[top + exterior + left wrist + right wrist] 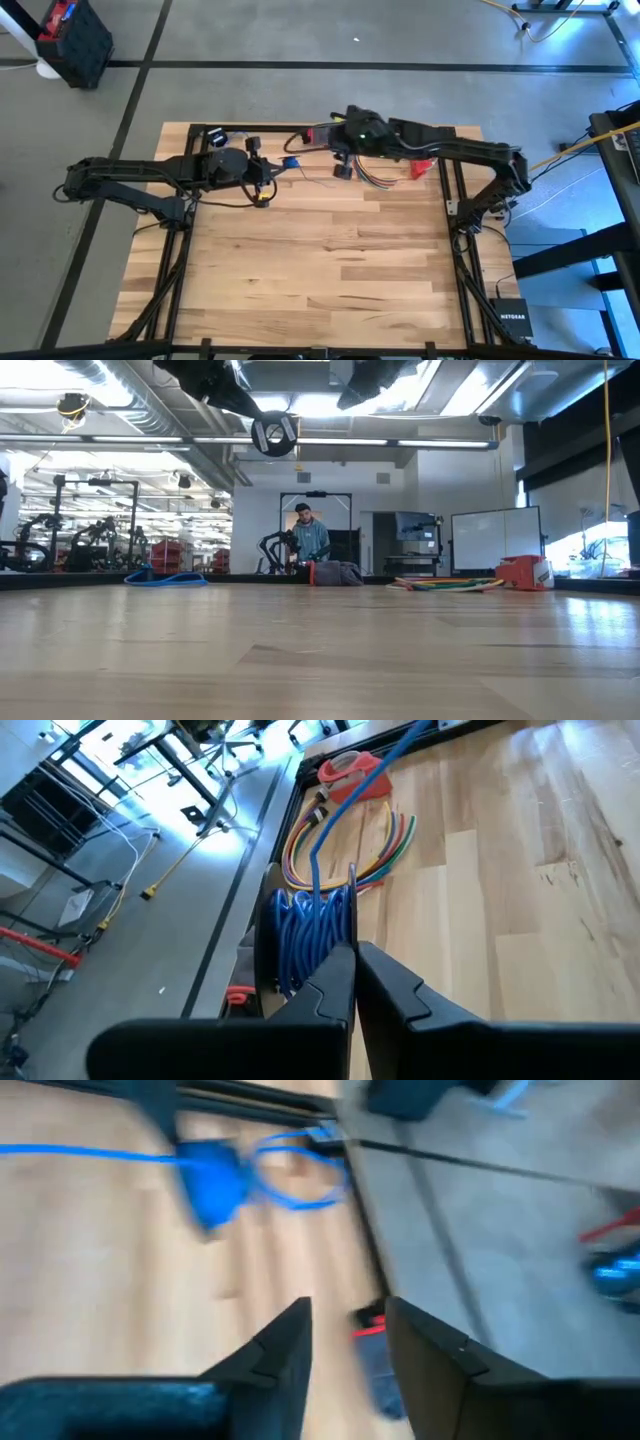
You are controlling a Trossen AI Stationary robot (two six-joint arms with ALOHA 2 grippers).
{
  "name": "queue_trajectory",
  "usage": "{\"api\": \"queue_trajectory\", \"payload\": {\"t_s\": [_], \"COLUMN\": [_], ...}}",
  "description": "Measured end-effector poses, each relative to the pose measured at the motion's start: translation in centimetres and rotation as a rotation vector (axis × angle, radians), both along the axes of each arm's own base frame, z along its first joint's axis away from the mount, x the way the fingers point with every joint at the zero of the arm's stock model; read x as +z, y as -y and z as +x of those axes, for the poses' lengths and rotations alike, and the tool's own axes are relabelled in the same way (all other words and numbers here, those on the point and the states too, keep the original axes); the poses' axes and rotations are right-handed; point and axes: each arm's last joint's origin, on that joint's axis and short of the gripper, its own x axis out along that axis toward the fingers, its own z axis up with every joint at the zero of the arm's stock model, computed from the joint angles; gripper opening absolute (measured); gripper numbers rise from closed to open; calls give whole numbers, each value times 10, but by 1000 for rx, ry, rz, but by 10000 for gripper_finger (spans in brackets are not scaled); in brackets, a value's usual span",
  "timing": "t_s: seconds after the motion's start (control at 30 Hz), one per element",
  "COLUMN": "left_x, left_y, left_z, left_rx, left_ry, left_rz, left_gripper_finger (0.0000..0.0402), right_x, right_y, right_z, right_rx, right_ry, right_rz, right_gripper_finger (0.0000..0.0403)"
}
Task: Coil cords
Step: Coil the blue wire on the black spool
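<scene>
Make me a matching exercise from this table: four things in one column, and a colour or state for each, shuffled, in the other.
Things:
1. left claw
2. right claw
3. coiled cord
4. loose wire bundle

Colour or state:
A. open
B. blue
C. shut
D. many-coloured

Pairs: 1-C, 2-A, 3-B, 4-D

A robotics lab: exposed ceiling ducts (90, 375), whiteboard (495, 535), more robot rigs (95, 535).

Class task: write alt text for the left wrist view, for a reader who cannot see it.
The left pincer, shut, grips a coil of blue cord above a wooden table. Behind it, multicoloured cords lie by a red object at the table's edge.
</scene>
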Motion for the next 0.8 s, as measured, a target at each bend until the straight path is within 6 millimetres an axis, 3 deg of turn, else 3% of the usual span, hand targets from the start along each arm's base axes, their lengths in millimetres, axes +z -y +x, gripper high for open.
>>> {"api": "queue_trajectory", "payload": {"t_s": [0.1,0.23,0.43,0.8], "left_x": [0,0,0,0], "left_y": [0,0,0,0], "left_z": [0,0,0,0], "left_rx": [1,2,8,9], "left_ry": [1,2,8,7], "left_rz": [0,-4,-13,-15], "left_gripper_finger": [1,1,1,1], "right_x": [5,1,-7,-6], "right_y": [-7,-22,-47,-70], "right_z": [-13,-10,4,3], "right_rx": [108,239,251,221], "right_ry": [-10,-17,-22,-50], "right_rz": [135,248,168,66], "right_gripper_finger": [143,147,147,147]}}
